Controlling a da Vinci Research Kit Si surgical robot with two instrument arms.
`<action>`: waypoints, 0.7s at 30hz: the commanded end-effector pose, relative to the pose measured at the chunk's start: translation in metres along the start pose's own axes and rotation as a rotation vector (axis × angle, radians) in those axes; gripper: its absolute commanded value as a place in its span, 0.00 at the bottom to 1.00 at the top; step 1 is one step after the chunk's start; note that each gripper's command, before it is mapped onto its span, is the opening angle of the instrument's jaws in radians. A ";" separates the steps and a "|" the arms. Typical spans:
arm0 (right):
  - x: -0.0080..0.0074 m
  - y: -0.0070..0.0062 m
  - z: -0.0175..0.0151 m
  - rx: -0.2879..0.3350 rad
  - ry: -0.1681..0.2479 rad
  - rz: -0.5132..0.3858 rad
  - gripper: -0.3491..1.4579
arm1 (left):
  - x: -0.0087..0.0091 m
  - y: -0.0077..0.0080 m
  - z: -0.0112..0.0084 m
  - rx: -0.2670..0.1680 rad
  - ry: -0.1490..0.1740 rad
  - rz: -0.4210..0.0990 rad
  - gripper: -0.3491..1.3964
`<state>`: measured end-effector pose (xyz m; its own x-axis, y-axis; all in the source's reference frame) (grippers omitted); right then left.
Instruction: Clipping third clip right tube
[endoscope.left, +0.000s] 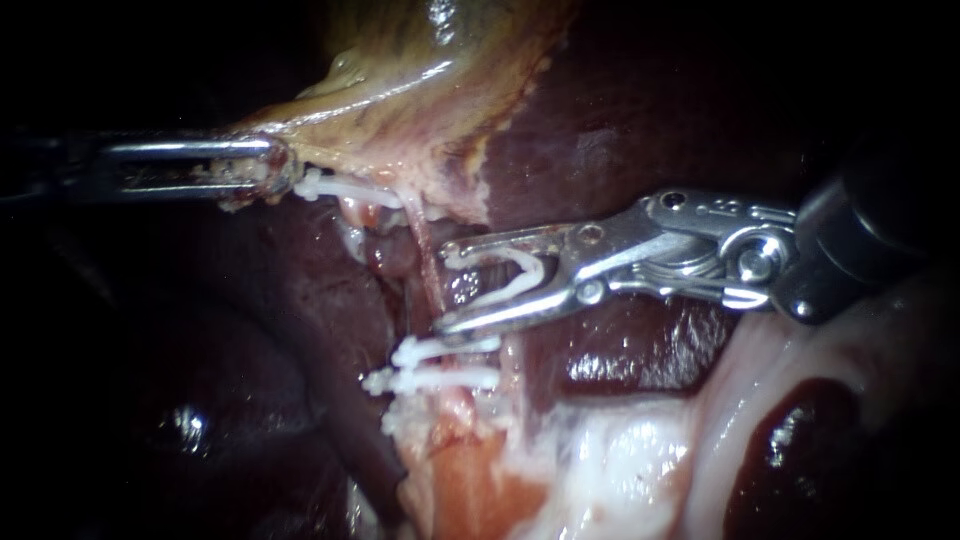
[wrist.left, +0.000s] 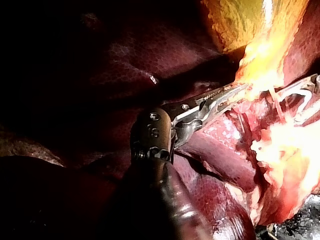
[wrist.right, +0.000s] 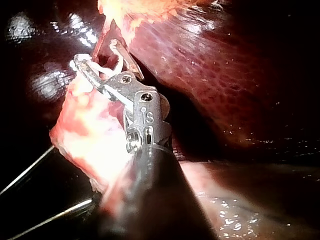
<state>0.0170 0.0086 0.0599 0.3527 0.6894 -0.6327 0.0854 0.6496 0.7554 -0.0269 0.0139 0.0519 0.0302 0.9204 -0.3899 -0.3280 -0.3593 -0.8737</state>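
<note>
My right instrument (endoscope.left: 445, 285) comes in from the right with its jaws standing wide apart, a white V-shaped clip (endoscope.left: 505, 278) seated between them and touching both. The jaw tips reach a thin pink tube (endoscope.left: 428, 265) that runs down from the gallbladder (endoscope.left: 420, 90). Just below the jaws, two white clips (endoscope.left: 440, 365) sit shut across the tube. Another white clip (endoscope.left: 350, 190) lies higher up. My left instrument (endoscope.left: 255, 170) is shut on the gallbladder's pale edge. The same grip shows in the left wrist view (wrist.left: 232, 92). In the right wrist view the jaws (wrist.right: 97, 55) carry the clip (wrist.right: 102, 70).
Dark red liver (endoscope.left: 640, 110) lies behind and to both sides of the tube. Pale fatty tissue (endoscope.left: 600, 460) fills the lower right. In the left wrist view my right instrument's jaws (wrist.left: 300, 95) show ahead of the left jaws.
</note>
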 end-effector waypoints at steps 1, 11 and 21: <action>-0.0001 0.0002 0.0002 -0.001 0.000 -0.001 0.47 | 0.0000 0.0000 0.0000 0.000 0.000 0.000 0.00; 0.0004 0.0006 0.0021 -0.006 0.010 0.011 0.47 | 0.0000 0.0000 0.0000 0.000 0.000 0.000 0.00; 0.0011 0.0000 0.0038 0.003 0.044 0.012 0.47 | 0.0000 0.0000 0.0000 0.000 0.000 0.000 0.00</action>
<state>0.0212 0.0080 0.0598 0.3060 0.7128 -0.6311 0.0878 0.6390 0.7642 -0.0270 0.0139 0.0519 0.0302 0.9204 -0.3899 -0.3282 -0.3593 -0.8736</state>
